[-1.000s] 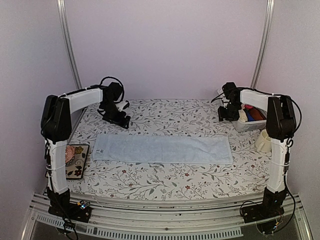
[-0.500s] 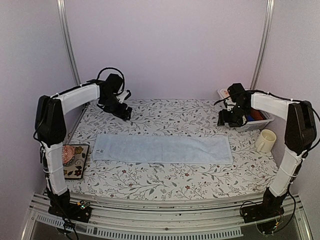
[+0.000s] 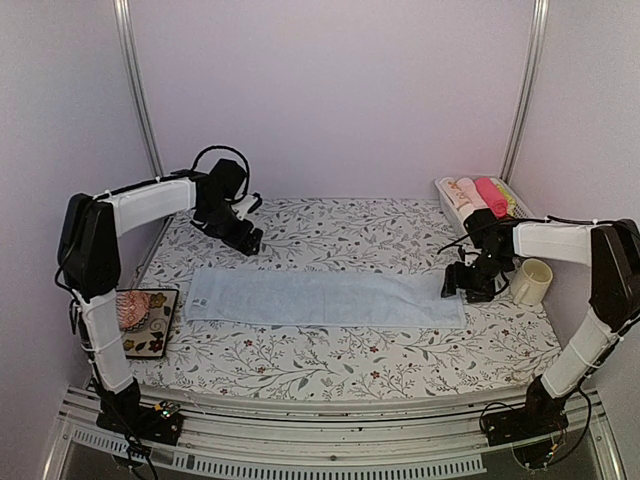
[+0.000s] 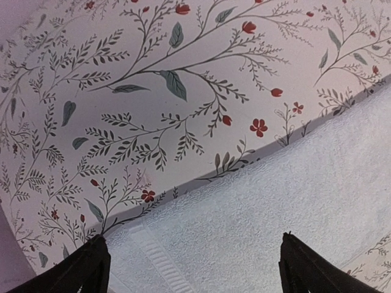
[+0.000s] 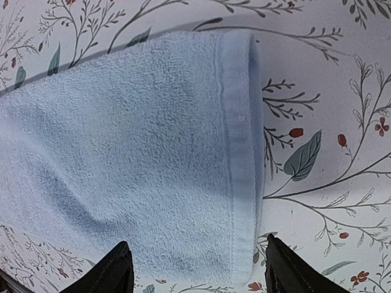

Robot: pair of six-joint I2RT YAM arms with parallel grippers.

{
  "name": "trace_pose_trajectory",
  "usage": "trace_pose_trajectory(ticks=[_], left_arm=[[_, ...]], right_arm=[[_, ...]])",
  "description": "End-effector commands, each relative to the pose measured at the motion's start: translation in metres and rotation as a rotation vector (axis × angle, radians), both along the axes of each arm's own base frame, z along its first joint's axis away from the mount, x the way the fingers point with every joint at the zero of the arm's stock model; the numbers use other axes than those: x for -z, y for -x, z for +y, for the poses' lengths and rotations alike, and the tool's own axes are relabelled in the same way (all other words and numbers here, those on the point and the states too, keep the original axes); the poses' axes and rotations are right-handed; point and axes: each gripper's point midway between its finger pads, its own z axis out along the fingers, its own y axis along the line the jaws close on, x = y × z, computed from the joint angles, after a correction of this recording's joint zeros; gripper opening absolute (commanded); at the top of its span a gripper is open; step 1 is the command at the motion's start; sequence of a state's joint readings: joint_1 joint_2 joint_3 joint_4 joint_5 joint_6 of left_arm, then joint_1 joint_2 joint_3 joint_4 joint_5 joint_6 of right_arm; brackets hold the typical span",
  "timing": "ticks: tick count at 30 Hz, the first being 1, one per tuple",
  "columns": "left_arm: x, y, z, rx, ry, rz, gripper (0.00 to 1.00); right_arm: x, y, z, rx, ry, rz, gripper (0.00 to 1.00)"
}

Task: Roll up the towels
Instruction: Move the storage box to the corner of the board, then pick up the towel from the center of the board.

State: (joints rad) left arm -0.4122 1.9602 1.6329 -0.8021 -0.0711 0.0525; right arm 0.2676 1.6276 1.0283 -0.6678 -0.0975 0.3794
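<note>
Right fingers (image 5: 116, 271) newly over flat terry towel (image 5: 122, 140)

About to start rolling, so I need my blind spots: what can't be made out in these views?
Whether the right fingers touch the light blue towel: top view, the right arm hides the contact; right wrist view shows no height.
Rolled cloths in the basket: top view, the right arm covers some of them.
Tray: top view, the left arm covers its left side.
</note>
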Motion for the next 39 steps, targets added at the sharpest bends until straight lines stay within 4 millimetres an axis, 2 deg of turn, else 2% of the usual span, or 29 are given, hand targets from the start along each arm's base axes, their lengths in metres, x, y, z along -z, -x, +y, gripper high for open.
trace_pose_trajectory(ticks=[1,7,15,24,32,39], left_arm=[[-0.018,0.002,-0.016,0.027,0.031,-0.057,0.97],[-0.018,0.006,-0.022,0.044,0.022,-0.064,0.97],[-0.018,0.009,-0.032,0.067,0.006,-0.073,0.97],[-0.021,0.008,-0.03,0.072,-0.019,-0.09,0.97],[-0.02,0.006,-0.031,0.084,-0.038,-0.096,0.97],[-0.023,0.003,-0.036,0.095,-0.036,-0.107,0.97]], right_arm=[[-0.002,-0.003,0.006,0.041,-0.061,-0.034,0.74],[0.008,0.0,-0.003,0.078,-0.026,-0.026,0.75],[0.025,-0.005,-0.014,0.144,-0.031,-0.013,0.75],[0.043,-0.004,-0.01,0.139,-0.052,0.022,0.73],[0.057,0.002,-0.006,0.132,-0.075,0.052,0.6],[0.067,0.008,-0.008,0.146,-0.073,0.073,0.35]])
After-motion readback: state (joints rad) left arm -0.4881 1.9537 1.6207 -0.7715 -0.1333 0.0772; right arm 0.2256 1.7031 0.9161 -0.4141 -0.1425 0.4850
